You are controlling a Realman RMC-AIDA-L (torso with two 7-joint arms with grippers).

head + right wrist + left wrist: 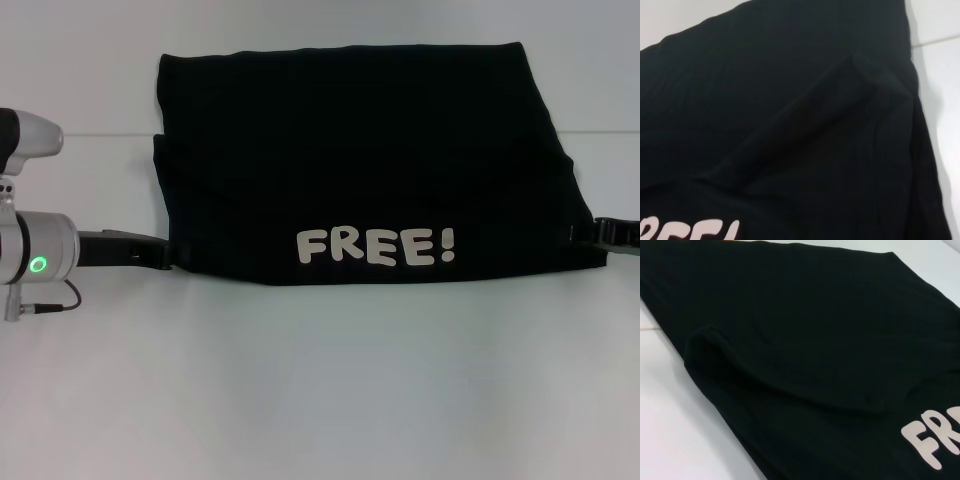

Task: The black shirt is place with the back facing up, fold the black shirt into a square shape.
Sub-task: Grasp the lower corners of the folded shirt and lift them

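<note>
White table [320, 400] up front; black shirt [360, 160] lies beyond, folded once, lettering up.
Left tool [165, 250] and right tool [598, 232] sit at the shirt's near corners, grip unclear; a crosswise fold likely comes next.

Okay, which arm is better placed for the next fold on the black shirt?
Neither clearly: the left gripper and right gripper each sit at their own near corner of the black shirt. A sideways fold could probably start from either.

Both grippers' jaws at black shirt [360, 150]
</note>
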